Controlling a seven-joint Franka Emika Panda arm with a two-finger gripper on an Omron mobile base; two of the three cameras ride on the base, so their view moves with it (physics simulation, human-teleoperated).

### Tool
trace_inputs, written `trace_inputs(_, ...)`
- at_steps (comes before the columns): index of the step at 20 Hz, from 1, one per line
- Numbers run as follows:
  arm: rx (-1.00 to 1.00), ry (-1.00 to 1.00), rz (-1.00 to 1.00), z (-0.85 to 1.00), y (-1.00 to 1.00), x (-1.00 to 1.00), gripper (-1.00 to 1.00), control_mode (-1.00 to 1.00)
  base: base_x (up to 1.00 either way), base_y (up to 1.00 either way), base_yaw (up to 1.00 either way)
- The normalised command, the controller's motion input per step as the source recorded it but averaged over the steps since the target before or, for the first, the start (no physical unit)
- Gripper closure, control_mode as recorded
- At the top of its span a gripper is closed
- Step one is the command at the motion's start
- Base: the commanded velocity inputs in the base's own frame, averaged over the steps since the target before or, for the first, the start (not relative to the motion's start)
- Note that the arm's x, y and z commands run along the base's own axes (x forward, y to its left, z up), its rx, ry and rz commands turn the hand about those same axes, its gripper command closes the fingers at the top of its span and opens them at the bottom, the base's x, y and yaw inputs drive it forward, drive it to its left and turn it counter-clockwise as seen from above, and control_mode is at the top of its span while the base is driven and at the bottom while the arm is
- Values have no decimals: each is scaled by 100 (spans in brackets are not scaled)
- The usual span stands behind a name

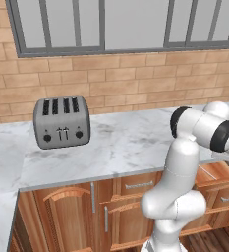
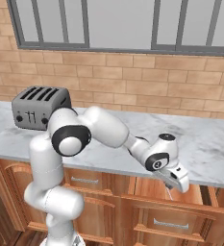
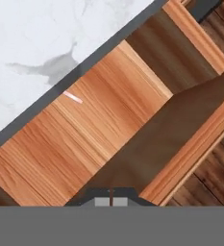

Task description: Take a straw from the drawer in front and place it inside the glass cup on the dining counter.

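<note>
Drawer (image 2: 180, 197) is pulled out under the marble worktop (image 2: 205, 144), so the inside is reachable from above. That explains the arm pose: reaching forward and right, hand bent down over the open drawer, just under the worktop edge.

Pincer (image 3: 111, 202): the two finger tips sit close together at the bottom of the hand view, a narrow gap between them. So it's nearly closed. In the right base view the hand (image 2: 173, 178) hangs over the drawer opening, with a thin pale line running down from it; looks like the straw (image 2: 169, 193) lying in the drawer, but it's too thin to be sure. My read: no grasp made yet.

Hand view also shows a small pale pink sliver (image 3: 73, 97) on the drawer floor close to the worktop edge, well apart from the tips. Can't tell whether that's the straw or a highlight. If that is the target, the pincer has closed on nothing.

Toaster (image 1: 62, 122) stands on the worktop far left, well apart from the work and no obstacle.

Next step, as a judgement: open the fingers and move down to the straw in the drawer.
</note>
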Motion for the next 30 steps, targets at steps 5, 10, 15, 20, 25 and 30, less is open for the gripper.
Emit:
trace_inputs(5,1,9,19,0,0,1,100,-100,0,0,0)
trace_inputs(10,2,1,21,-9,0,0,100,-100,0,0,0)
trace_inputs(15,1,0,17,-11,0,0,100,-100,0,0,0)
trace_inputs(20,5,0,13,-5,0,0,100,-100,0,0,0)
trace_inputs(25,6,0,14,-3,0,0,100,-100,0,0,0)
trace_inputs(30,4,0,14,-11,0,0,100,-100,0,0,0)
